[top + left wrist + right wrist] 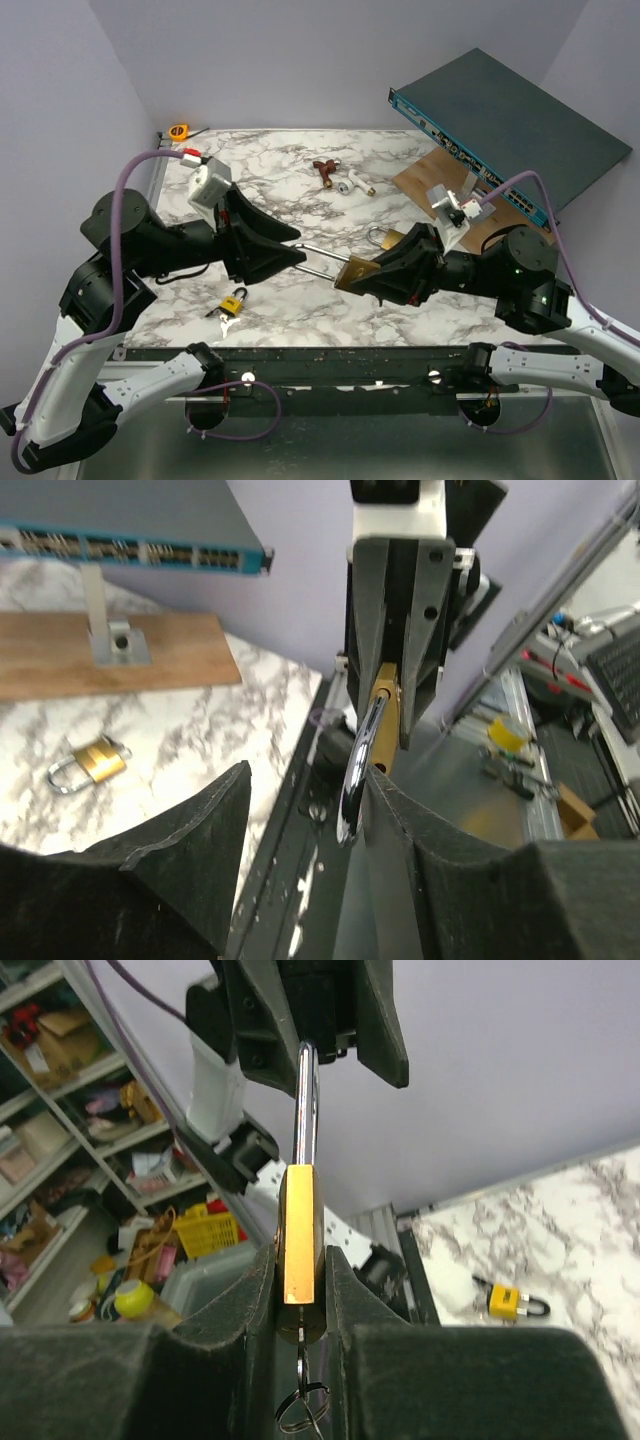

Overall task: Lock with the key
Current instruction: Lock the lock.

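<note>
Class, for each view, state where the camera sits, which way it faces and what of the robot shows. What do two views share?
Top external: above and behind the bases, looking down at the table; both arms show.
Left wrist: on the left arm, facing the right gripper; left fingers show.
Right wrist: facing the left gripper; right fingers show.
Shared: the held brass padlock.

My black fingers, a brass padlock shining gold, silvery key; table marbled white and grey, small padlock yellow-and-black.
</note>
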You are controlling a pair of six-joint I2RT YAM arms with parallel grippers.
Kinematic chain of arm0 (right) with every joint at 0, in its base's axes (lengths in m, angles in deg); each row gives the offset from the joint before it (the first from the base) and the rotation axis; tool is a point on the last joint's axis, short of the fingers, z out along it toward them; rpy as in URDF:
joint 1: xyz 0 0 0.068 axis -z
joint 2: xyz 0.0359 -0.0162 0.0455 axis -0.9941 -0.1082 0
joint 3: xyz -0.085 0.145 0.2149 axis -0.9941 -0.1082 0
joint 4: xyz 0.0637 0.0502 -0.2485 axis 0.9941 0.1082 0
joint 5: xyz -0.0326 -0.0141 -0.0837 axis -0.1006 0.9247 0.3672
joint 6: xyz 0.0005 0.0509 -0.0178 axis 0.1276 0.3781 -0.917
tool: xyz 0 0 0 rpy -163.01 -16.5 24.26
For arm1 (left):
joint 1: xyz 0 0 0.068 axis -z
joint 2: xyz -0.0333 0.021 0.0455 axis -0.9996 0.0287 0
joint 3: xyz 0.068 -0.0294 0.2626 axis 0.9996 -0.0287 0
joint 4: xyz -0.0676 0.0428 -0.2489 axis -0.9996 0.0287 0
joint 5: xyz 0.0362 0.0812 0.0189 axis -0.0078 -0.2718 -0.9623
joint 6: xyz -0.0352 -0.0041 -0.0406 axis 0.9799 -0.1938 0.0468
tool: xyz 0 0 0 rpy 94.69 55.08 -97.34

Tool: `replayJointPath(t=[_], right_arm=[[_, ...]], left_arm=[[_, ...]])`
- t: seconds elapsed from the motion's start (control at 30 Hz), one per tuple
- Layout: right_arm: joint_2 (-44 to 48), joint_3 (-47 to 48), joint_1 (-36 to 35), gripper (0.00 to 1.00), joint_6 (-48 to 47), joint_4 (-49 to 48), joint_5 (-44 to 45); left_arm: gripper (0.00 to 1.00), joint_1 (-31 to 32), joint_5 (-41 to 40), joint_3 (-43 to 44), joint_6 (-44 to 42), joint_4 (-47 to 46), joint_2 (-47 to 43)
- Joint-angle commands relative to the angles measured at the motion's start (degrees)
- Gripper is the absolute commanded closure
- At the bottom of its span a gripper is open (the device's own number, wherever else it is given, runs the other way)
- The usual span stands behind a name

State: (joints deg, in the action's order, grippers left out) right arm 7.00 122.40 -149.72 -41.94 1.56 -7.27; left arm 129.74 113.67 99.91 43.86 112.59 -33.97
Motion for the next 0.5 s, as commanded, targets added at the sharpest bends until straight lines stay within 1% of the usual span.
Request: replayJointPath(t=[0.0, 0.1, 0.27, 0.47], right_arm=[[-0.1, 3.8, -0.1, 0.99, -1.0, 9.9, -5.5], [0.4, 4.0, -0.1, 0.99, -0.8, 11.5, -5.5], [1.3, 5.0, -0.2, 0.99, -1.9, 15.8, -3.6], [3.0, 5.1, -0.1, 0.99, -1.7, 16.8, -1.6]], left_arm=[[0.53, 0.1, 8.7, -2.6, -2.8, 3.2, 0.2], [0.56, 0.1, 11.9, -3.0, -3.8, 4.8, 0.9], [0.57, 0.1, 16.9, -3.4, -7.5, 8.8, 1.0], [0.57, 0.1, 17.2, -4.4, -10.6, 12.8, 1.1]])
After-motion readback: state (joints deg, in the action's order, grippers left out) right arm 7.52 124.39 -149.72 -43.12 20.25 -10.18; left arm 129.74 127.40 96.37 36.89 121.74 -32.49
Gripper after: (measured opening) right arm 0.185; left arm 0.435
